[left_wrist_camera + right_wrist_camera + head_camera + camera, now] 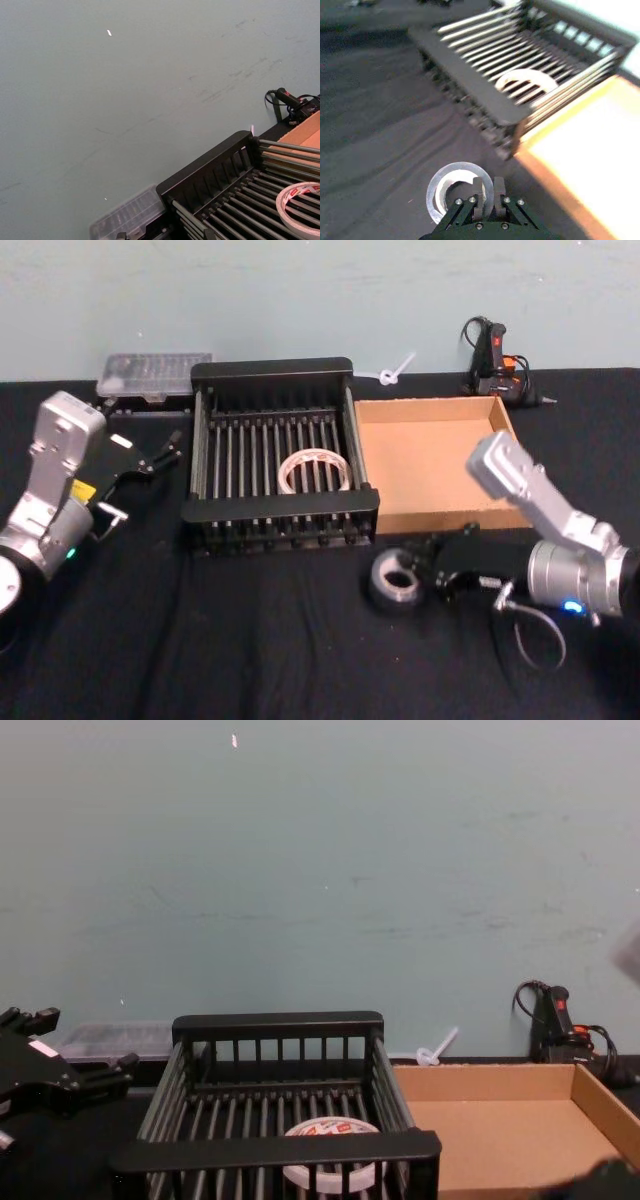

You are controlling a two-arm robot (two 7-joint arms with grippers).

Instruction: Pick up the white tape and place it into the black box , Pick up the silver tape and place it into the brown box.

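Note:
The silver tape (378,585) is just in front of the brown box (430,465), low over the black table. My right gripper (418,570) has come in from the right and is shut on the roll's wall; the right wrist view shows its fingers (480,192) pinching the ring of the silver tape (432,192). Flat on the barred bottom of the black box (280,506) lies the white tape (287,468), red marks showing on its core (330,1172). My left gripper (170,452) stands open and idle to the left of the black box.
A clear plastic case (155,375) lies at the back left, behind my left arm. A black and orange hand tool (497,365) with a cable stands behind the brown box. A teal wall closes off the table's far edge.

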